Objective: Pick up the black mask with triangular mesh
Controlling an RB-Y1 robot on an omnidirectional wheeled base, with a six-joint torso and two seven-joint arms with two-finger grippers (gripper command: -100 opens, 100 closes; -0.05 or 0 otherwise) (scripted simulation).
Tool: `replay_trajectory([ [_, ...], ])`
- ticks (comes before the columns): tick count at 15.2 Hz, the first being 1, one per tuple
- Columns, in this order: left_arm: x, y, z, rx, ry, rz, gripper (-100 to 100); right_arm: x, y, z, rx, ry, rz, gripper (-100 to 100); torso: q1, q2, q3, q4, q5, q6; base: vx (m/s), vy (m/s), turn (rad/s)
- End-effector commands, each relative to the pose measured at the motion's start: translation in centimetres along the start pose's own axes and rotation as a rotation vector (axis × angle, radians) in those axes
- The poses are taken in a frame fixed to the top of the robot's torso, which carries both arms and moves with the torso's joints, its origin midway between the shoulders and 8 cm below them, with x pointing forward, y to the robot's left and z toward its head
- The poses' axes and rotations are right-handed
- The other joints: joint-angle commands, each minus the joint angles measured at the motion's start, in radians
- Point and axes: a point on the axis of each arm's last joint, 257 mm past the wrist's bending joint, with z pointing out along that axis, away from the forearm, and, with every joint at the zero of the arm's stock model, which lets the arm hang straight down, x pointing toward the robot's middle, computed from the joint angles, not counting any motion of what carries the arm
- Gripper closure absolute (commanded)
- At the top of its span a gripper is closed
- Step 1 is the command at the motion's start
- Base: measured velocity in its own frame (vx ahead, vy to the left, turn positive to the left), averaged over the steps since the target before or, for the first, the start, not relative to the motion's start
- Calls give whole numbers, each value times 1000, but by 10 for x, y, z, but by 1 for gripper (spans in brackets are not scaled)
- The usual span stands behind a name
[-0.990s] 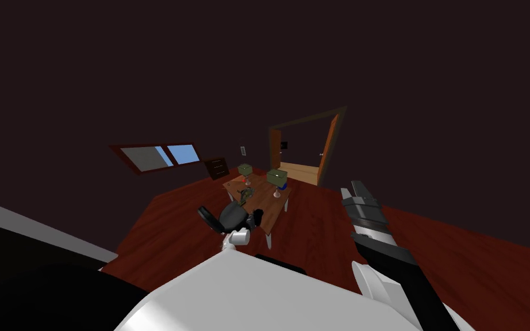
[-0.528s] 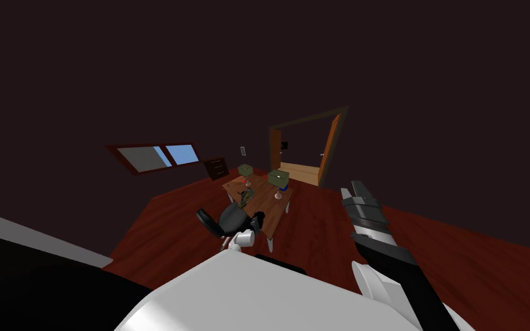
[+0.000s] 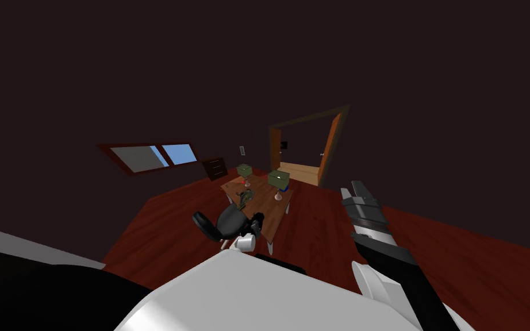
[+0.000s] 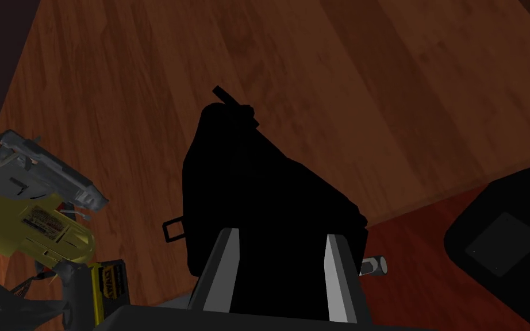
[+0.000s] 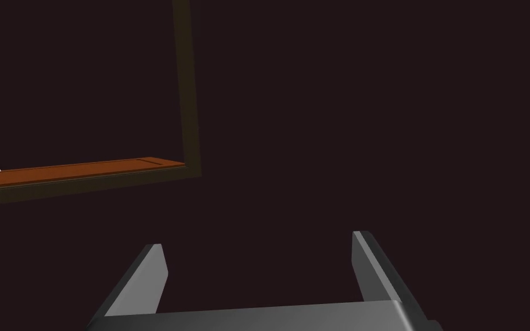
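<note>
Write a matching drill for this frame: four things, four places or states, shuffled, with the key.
1 black mask
2 yellow-and-grey power saw
3 right gripper
4 brown wooden table

A fingers wide apart, empty
B bears the saw
C between the left gripper's fingers
D on the tabletop beside the mask

Pairs: 1-C; 2-D; 3-A; 4-B

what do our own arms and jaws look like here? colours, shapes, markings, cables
Right arm: black forearm, white shell near the elbow, grey segmented wrist. Left arm: dark rounded joint, white cylindrical link. Jaws on both: two thin, flat, light grey blades on a boxy body, dark on the left, greyer on the right. No cables or markings visible.
</note>
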Motion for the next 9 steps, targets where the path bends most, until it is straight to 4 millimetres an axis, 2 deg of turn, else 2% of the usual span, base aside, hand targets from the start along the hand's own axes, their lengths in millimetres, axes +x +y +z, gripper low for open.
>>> replay_trajectory([
  [1, 0, 0, 0, 0, 0, 0, 100, 0, 0, 0, 0, 0, 0, 0, 0, 0, 0, 0, 0, 0, 0, 0, 0],
  [3, 0, -2, 0, 3, 0, 0, 100, 0, 0, 0, 0, 0, 0, 0, -1, 2, 1, -1, 0, 0, 0, 0, 0],
  [4, 1, -12, 0, 3, 3, 2, 100, 0, 0, 0, 0, 0, 0, 0, -1, 2, 1, 0, 0, 0, -41, -17, 24],
  [8, 2, -23, -1, -3, 6, 4, 100, 0, 0, 0, 0, 0, 0, 0, -3, 9, 5, 1, 0, 0, -81, -25, 25],
  [9, 1, -19, -1, 2, 5, 3, 100, 0, 0, 0, 0, 0, 0, 0, -3, 10, 6, 2, -1, 0, -47, -7, 8],
])
